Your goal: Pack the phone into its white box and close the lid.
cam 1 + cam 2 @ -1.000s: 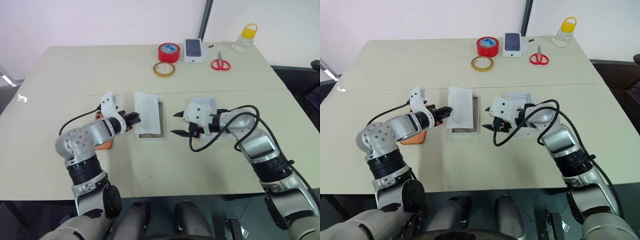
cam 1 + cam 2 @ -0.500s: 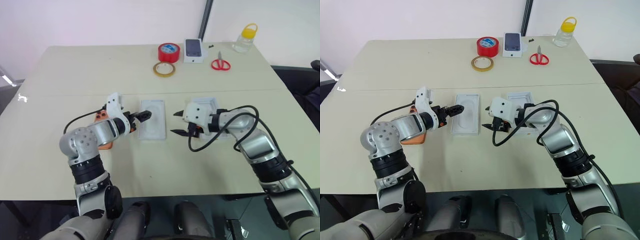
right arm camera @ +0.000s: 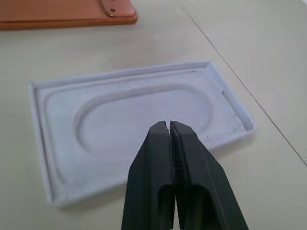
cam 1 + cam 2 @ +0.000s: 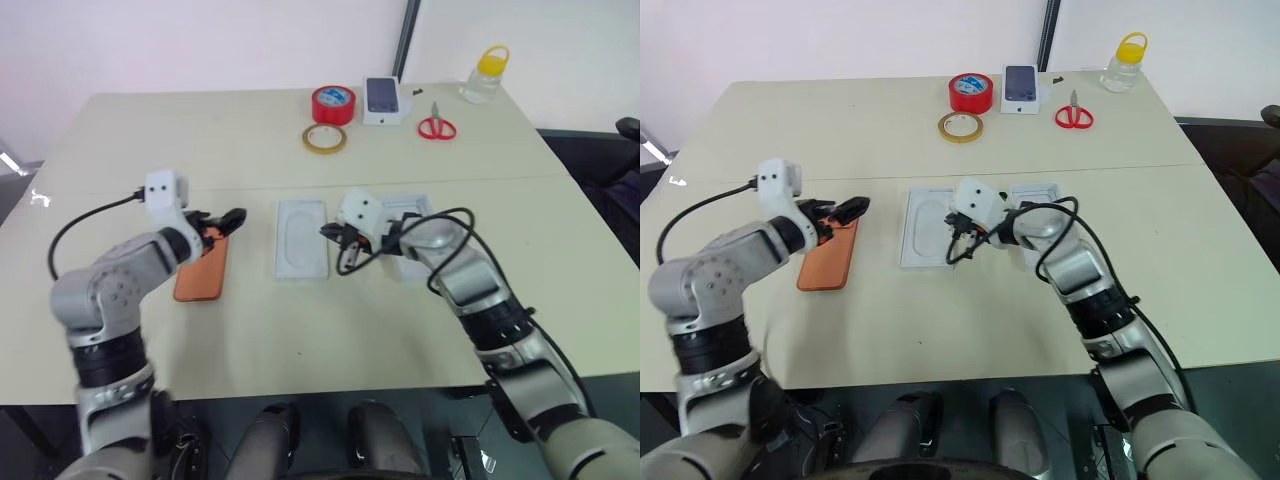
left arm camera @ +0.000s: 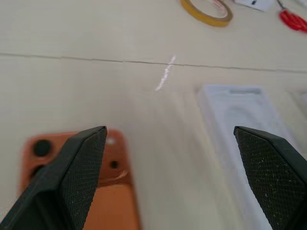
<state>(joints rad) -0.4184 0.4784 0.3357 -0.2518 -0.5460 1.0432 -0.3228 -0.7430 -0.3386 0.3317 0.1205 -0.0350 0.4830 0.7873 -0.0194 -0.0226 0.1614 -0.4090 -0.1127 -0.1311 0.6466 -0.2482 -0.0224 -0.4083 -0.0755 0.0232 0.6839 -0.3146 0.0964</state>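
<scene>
The orange phone [image 4: 199,272] lies back up on the table's left, its lenses at the far end. My left gripper [image 4: 227,222] hangs open over that far end, fingers [image 5: 81,158] wide apart and empty. At the centre sits the white box [image 4: 301,276], its floor covered by a flat white insert [image 4: 302,238] with an oval recess. My right gripper [image 4: 326,232] is shut and empty at the insert's right side, its tips [image 3: 168,126] over the recess. The all-white lid [image 4: 408,207] lies to the right, partly behind my right arm.
At the far edge stand a red tape roll [image 4: 337,103], a yellow tape ring [image 4: 322,137], a small box printed with a phone [image 4: 382,98], red scissors [image 4: 436,127] and a yellow-capped jar [image 4: 479,77]. A seam crosses the table.
My left gripper let go of the insert, which now lies flat in the box, then opened and swung left over the phone. My right gripper shut and moved left to the insert.
</scene>
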